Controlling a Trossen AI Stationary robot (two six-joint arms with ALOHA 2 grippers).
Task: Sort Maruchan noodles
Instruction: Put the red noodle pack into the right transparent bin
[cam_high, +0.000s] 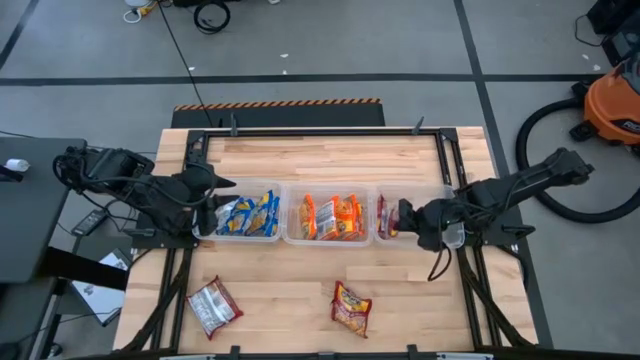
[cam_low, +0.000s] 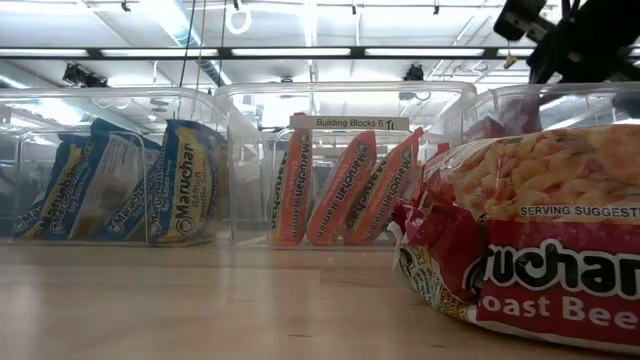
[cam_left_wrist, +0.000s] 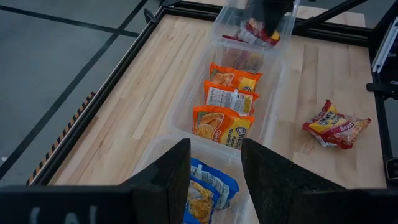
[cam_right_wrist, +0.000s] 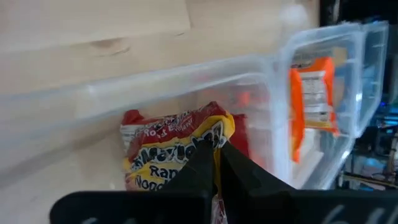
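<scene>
Three clear bins stand in a row across the table. The left bin (cam_high: 272, 186) holds blue-and-white Maruchan packets (cam_high: 248, 214), the middle bin (cam_high: 292, 213) orange ones (cam_high: 333, 217), and the right bin (cam_high: 444, 190) red ones. My right gripper (cam_high: 405, 222) reaches into the right bin, shut on a red-and-yellow packet (cam_right_wrist: 174, 152). My left gripper (cam_left_wrist: 214, 149) hangs open above the left bin, touching nothing. Two loose packets lie flat on the near table: a red-and-silver one (cam_high: 213, 305) and a red-and-yellow one (cam_high: 351, 307). My right gripper pinches the red-and-yellow packet by one edge (cam_right_wrist: 214, 144) between its two shut fingers. The fingers slant down from the table's right side. The packet hangs below them inside the right bin (cam_left_wrist: 260, 32); whether it rests on the bin's floor I cannot tell.
A black frame (cam_high: 320, 130) runs along the table's far edge and down both sides. Bare wood lies between the bins and the far edge, and around the two loose packets. An orange shop vacuum (cam_high: 612, 105) stands on the floor beyond the table's right side.
</scene>
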